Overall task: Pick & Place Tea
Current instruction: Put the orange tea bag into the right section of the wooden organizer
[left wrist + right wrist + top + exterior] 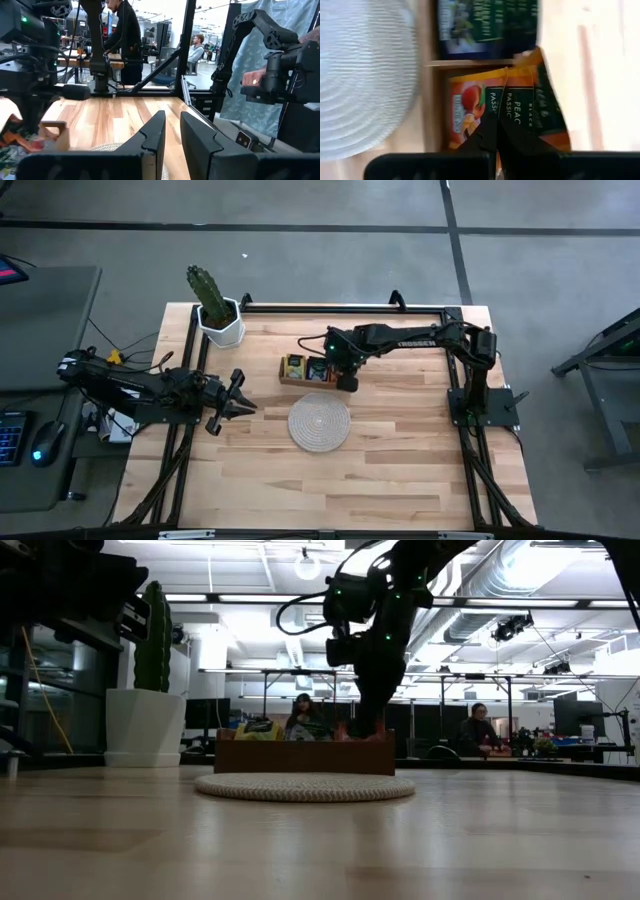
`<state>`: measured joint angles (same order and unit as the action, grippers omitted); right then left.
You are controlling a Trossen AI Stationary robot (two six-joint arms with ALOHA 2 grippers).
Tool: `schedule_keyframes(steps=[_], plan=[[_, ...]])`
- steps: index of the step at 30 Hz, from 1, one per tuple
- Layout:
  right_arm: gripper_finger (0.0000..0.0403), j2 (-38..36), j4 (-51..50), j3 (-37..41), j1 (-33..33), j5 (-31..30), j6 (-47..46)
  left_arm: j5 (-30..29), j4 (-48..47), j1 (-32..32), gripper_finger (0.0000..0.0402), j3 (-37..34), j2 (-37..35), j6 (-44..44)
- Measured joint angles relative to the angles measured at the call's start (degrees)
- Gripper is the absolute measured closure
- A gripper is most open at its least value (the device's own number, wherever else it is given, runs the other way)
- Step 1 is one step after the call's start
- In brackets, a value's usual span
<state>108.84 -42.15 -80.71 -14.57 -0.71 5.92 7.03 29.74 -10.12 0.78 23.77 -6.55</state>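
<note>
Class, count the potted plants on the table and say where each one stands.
1. A cactus in a white pot stands near the table's far left corner, left of the wooden tray.

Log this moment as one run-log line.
right gripper: shut on orange-red sachet, over tray | left gripper: idle at table's left | mat: bare

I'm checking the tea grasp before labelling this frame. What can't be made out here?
- High view: the right gripper covers the tray's end compartment.
- Right wrist view: shut fingers overlap the orange sachets; whether one is pinched is unclear.
- Low view: the tray wall hides the sachets.
</note>
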Motion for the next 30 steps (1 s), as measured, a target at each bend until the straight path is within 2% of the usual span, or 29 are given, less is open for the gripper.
schedule_keyframes(steps=[4, 20, 24, 30], plan=[[0.0402, 0.0, 0.0, 0.0, 0.0, -4.8, -2.2, 0.0, 0.0, 0.0, 0.0344, 0.0, 0.0, 0.0], [0.0385, 0.0, 0.0, 0.0, 0.0, -0.6, -2.1, 0.1, -0.4, 0.0, 0.0344, 0.0, 0.0, 0.2], [0.0357, -0.1, 0.0, 0.0, 0.0, 1.8, -2.0, 0.1, -1.4, 0.0, 0.0344, 0.0, 0.0, 0.2], [0.0287, -0.1, 0.0, 0.0, 0.0, 2.1, -2.5, 0.1, -1.3, 0.0, 0.0344, 0.0, 0.0, 0.3]])
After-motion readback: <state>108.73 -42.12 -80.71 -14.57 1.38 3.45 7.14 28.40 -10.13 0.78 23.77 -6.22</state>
